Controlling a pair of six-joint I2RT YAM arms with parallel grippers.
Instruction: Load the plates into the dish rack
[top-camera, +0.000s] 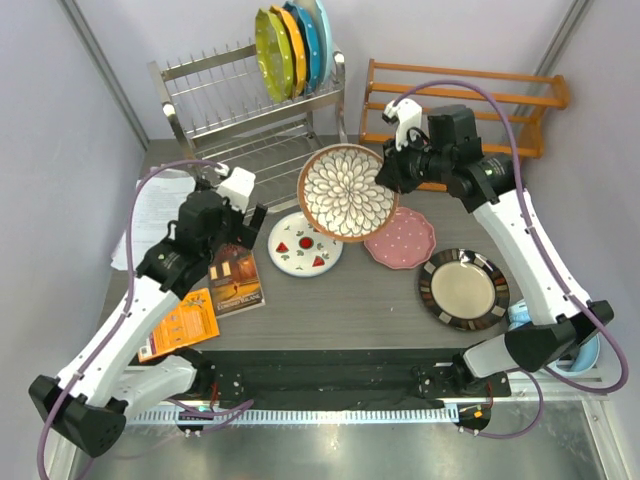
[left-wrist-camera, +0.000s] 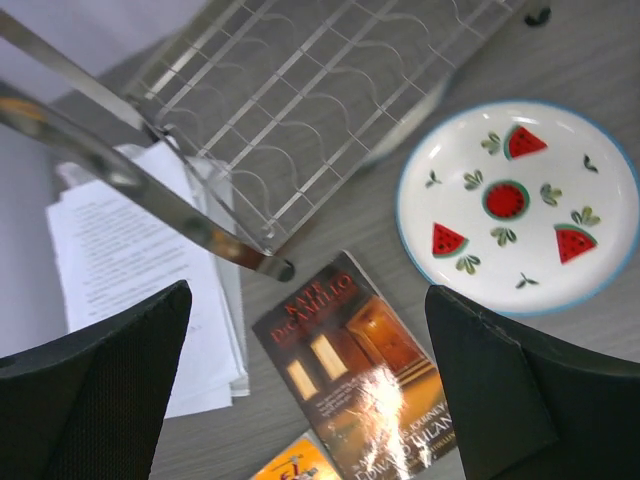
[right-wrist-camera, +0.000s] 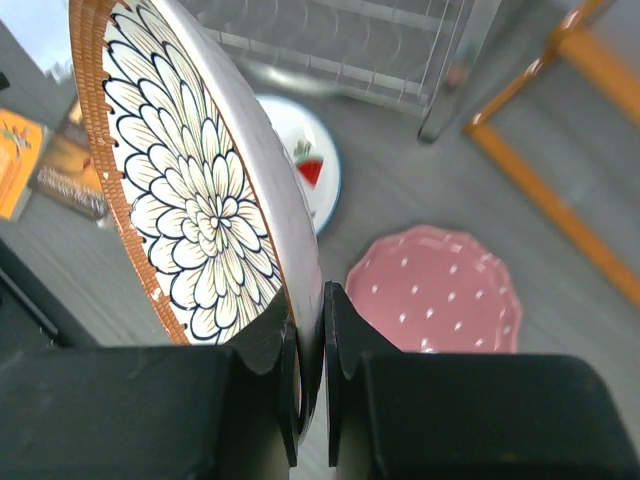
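Right jaws clamped on the rim of the brown-rimmed, white-petal ceramic plate (right-wrist-camera: 200, 200), held tilted over the grey desk (top-camera: 350, 300) short of the shiny steel wire dish rack (top-camera: 215, 100); such a thin edge pinch may let it swivel or slip; left jaws gape empty.

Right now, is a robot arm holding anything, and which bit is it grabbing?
The right pincer grips the petal-pattern plate by its rim, holding it tilted. The left pincer is open, holding nothing.
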